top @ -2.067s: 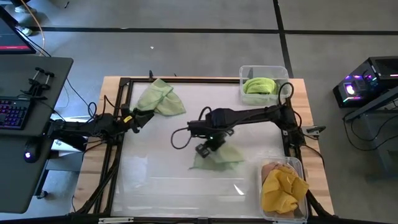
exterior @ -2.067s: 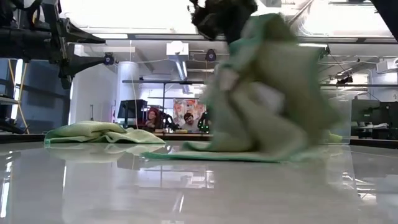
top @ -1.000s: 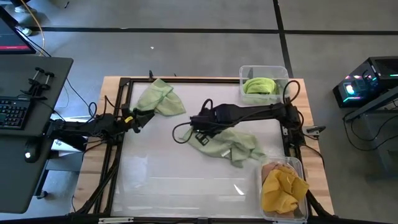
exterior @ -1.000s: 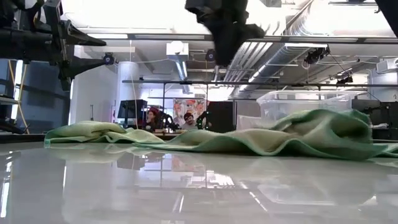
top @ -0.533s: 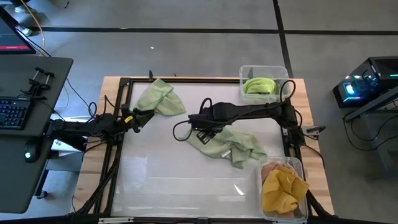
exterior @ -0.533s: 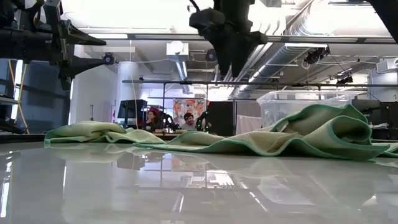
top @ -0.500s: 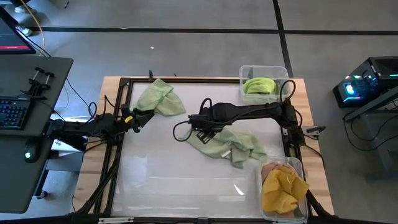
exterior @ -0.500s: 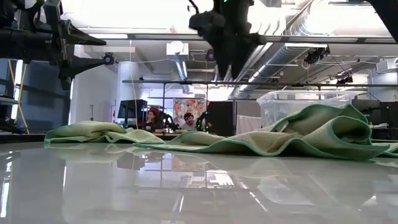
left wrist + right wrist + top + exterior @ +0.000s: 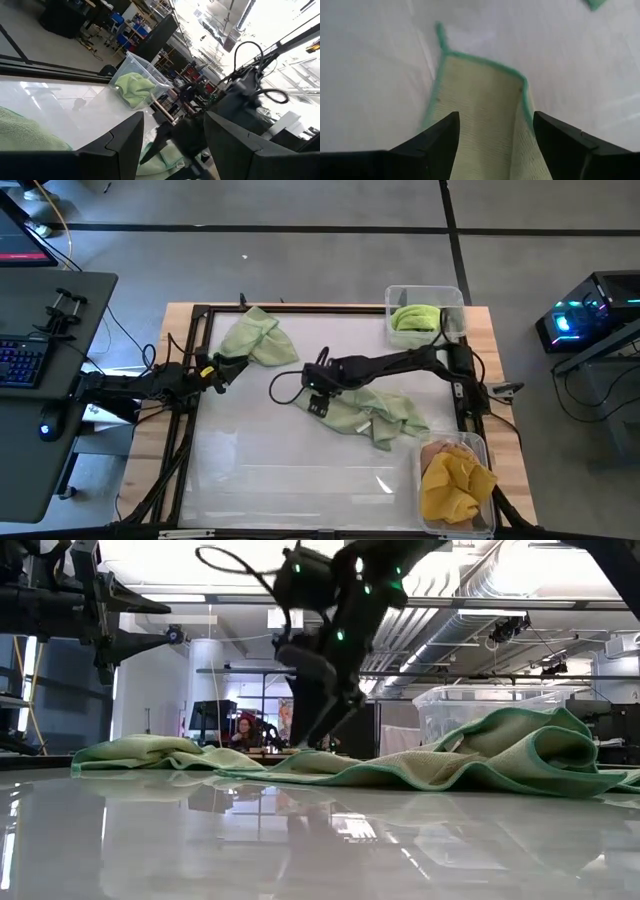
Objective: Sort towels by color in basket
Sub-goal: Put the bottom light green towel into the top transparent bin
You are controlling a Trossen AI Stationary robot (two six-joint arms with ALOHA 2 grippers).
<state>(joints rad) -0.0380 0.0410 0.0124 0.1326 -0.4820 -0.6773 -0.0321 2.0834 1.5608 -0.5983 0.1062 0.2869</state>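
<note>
Pale green towel (image 9: 372,413) lies rumpled and spread mid-tabletop; a second pale green towel (image 9: 257,338) lies bunched near the far left corner. Bright green towel (image 9: 416,317) and mustard yellow towel (image 9: 455,483) fill bins along the right edge.

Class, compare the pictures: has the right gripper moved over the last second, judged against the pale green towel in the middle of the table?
Yes. The right gripper has come down open over the near-left corner of the pale green towel.

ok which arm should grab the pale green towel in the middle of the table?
Right. The right gripper is open directly over the corner of the pale green towel. The left gripper sits at the table's left edge beside another pale green towel.
</note>
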